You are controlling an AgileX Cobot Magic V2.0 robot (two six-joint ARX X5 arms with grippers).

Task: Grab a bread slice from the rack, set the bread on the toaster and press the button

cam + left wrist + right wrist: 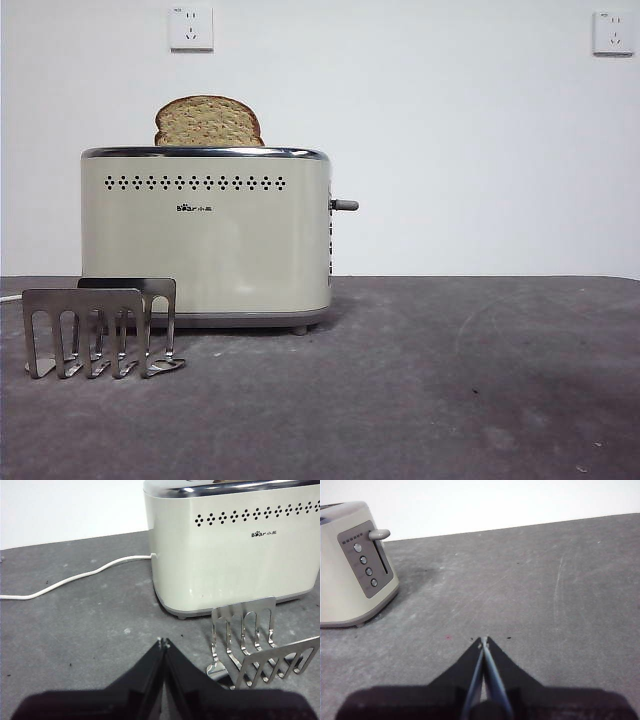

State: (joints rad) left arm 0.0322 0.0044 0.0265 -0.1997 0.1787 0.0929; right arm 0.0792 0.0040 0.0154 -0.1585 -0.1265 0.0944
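Front view: the slice of bread (pixel 208 122) sits upright in the toaster (pixel 205 235), its dome above the chrome rim; the rack (pixel 98 328) in front stands bare. The logo reads "Bear".

Left wrist: your left gripper (pixel 163 642) is clenched on nothing, waiting beside the rack (pixel 260 647).

Right wrist: your right gripper (pixel 483 641) is clenched too, well apart from the lever (pixel 379 534). Come over that lever and push straight down, I'd say, until it latches; don't shove the toaster sideways.
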